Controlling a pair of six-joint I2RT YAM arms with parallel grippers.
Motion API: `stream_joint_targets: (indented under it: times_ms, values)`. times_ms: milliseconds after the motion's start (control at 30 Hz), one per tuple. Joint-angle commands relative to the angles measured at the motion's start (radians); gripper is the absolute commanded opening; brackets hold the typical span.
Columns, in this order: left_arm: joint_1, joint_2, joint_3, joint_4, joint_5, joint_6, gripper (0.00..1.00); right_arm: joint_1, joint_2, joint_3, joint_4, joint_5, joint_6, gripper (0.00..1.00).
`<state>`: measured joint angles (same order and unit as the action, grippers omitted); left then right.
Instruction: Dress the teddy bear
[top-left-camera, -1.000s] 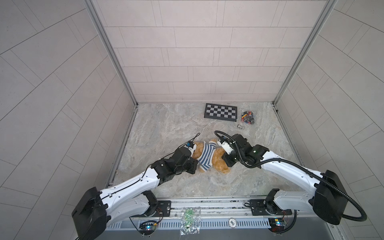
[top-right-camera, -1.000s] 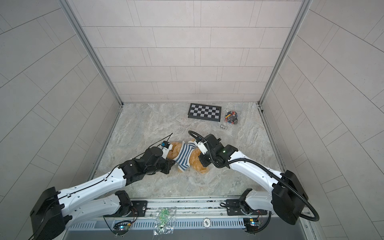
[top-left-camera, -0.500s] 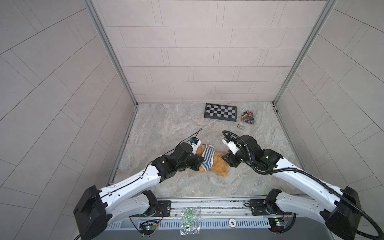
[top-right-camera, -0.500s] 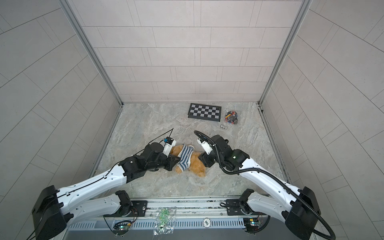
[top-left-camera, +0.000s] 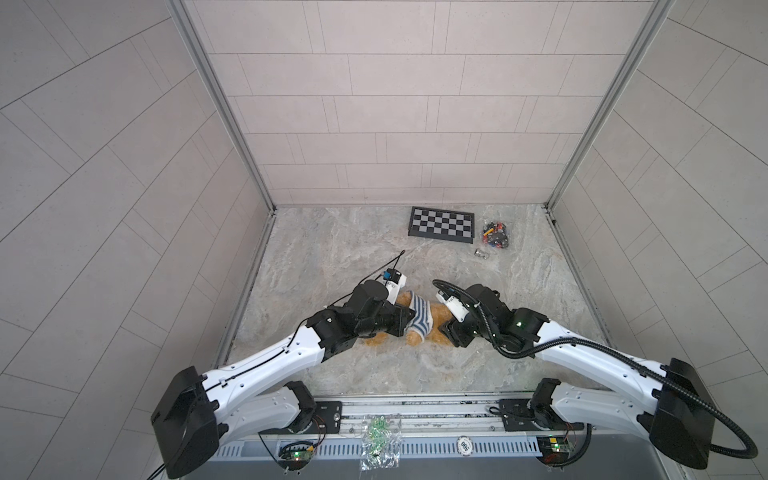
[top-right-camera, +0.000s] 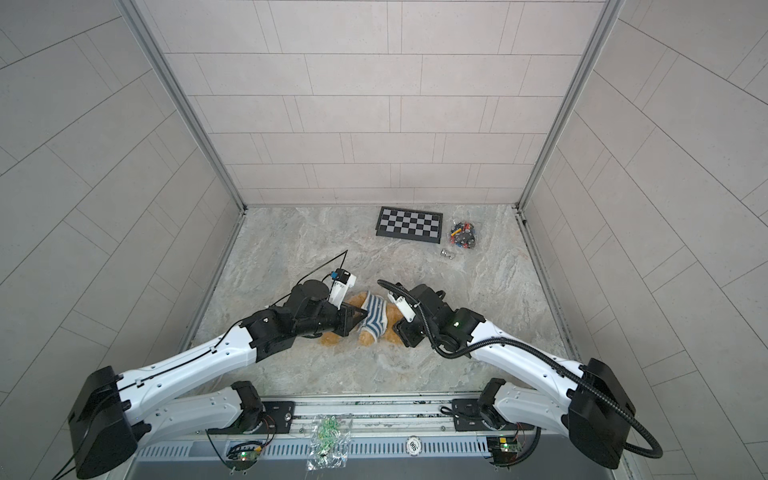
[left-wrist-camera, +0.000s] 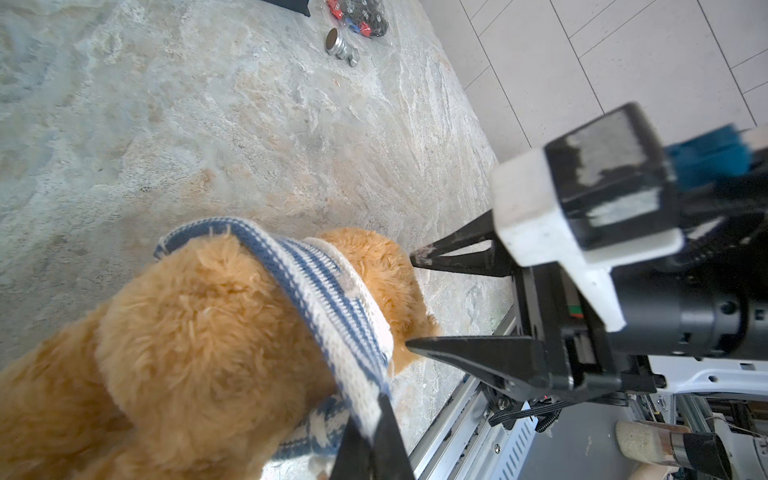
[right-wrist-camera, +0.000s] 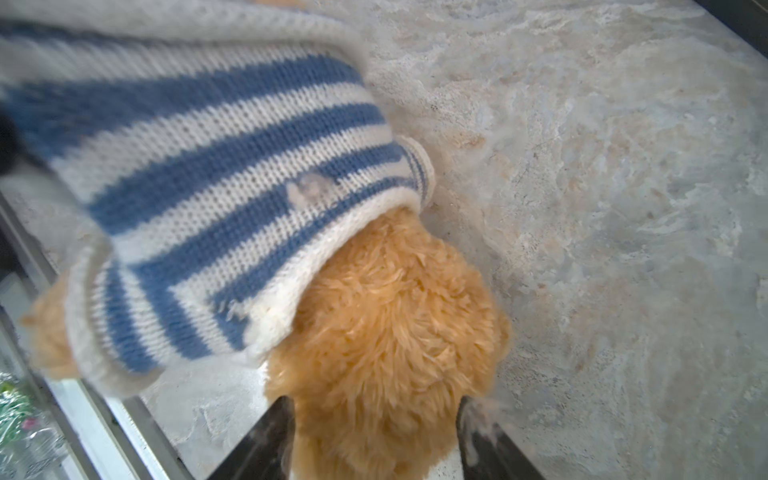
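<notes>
Lying flat in the middle of the mottled grey-beige stone-look surface, the small golden-brown fuzzy plush teddy bear is right between the 2 arms, well apart from the black-and-grey checkerboard panel at the back. Its long axis runs side to side in both top views. A blue-and-white striped knitted sweater wraps its middle, and bare fur sticks out at both ends: a rounded end pokes from the ribbed opening toward the right arm, and stubby fuzzy bits point toward the left arm. The face is hidden, so I cannot tell which end is the head. Now the left pincer: clenched, jaws pinched tight on the sweater's striped edge at the bear's near side. And the right pincer: released, jaws standing apart on either side of that rounded furry end, with fur filling the gap between them.
</notes>
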<state>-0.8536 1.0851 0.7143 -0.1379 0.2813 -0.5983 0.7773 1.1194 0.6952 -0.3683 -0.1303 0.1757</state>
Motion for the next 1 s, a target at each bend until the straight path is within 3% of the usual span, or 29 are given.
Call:
stream_joint_targets:
  times_ms: [0, 267, 367, 633, 867, 967]
  values:
    - [0.012, -0.007, 0.04, 0.047, 0.004, -0.016, 0.0, 0.002, 0.024, 0.003, 0.034, 0.073, 0.013, 0.56]
    - [0.127, 0.047, 0.037, 0.046, 0.015, -0.052, 0.0, -0.028, 0.074, -0.01, 0.034, 0.075, 0.004, 0.13]
    - [0.154, 0.052, 0.043, 0.021, 0.015, -0.029, 0.0, -0.045, 0.072, -0.014, 0.033, 0.066, -0.001, 0.02]
    - [0.164, 0.07, 0.029, -0.067, -0.058, 0.061, 0.01, -0.064, 0.057, -0.008, 0.02, 0.033, -0.012, 0.0]
    - [0.062, -0.046, 0.03, -0.134, -0.18, 0.067, 0.42, -0.064, 0.073, 0.027, 0.007, -0.018, 0.013, 0.0]
    - [-0.01, -0.112, 0.023, -0.203, -0.241, 0.046, 0.51, -0.063, 0.072, 0.035, 0.004, -0.034, 0.029, 0.0]
